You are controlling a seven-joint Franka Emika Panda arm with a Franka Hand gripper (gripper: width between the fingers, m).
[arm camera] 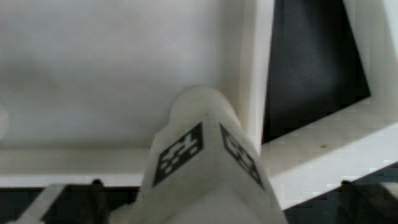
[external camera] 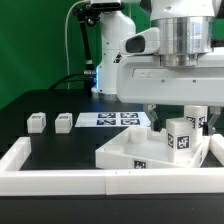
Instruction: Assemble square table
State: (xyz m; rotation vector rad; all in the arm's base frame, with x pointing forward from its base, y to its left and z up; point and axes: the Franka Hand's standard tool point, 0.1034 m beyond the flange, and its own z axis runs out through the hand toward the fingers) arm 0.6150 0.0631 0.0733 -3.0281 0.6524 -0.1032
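Note:
The square table's white slab [external camera: 135,152] lies tilted against the rim wall at the exterior view's right. One white block leg [external camera: 180,136] with a tag stands upright on it. Just behind it shows a second tagged block [external camera: 199,120]. My gripper [external camera: 181,122] hangs straight over the upright leg, open, a finger on either side. In the wrist view the leg [arm camera: 205,160] rises between the two dark fingertips [arm camera: 86,192], with a gap on each side, and the slab [arm camera: 107,80] fills the background. Two more legs [external camera: 37,122] [external camera: 64,121] lie loose at the exterior view's left.
The marker board [external camera: 110,119] lies flat on the black table between the loose legs and the slab. The long white rim wall [external camera: 60,181] runs along the front and up the exterior view's left side. The arm's white body [external camera: 150,70] looms behind.

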